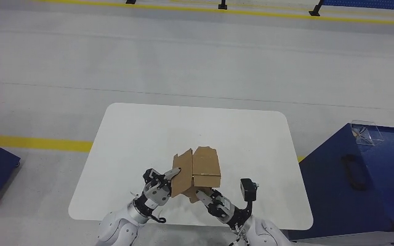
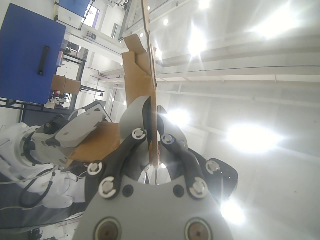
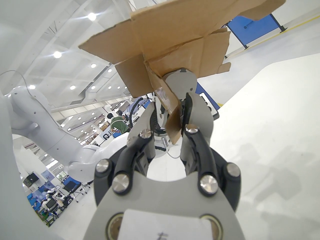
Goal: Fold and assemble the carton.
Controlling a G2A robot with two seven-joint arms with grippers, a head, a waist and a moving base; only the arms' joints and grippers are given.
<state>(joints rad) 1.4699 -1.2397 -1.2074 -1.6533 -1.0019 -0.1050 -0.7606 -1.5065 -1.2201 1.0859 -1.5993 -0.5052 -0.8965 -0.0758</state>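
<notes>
Carton (image 1: 197,171), half-folded, hangs above the desk's (image 1: 154,135) near edge. The left claw (image 2: 153,118) is clenched on a panel edge; the right claw (image 3: 170,112) straddles a lower flap, grip unclear. Flap-folding seems underway; next, that flap likely needs creasing inward.

The top view looks steeply down from above the arms onto the rounded white surface (image 1: 123,141), from farther off. Each wrist view sits close behind its own pincer, the left pincer (image 2: 150,107) and the right pincer (image 3: 172,116), tilted up toward the ceiling lights (image 2: 252,138). All three views share the brown cardboard carton (image 1: 200,169) (image 2: 136,76) (image 3: 175,33).
</notes>
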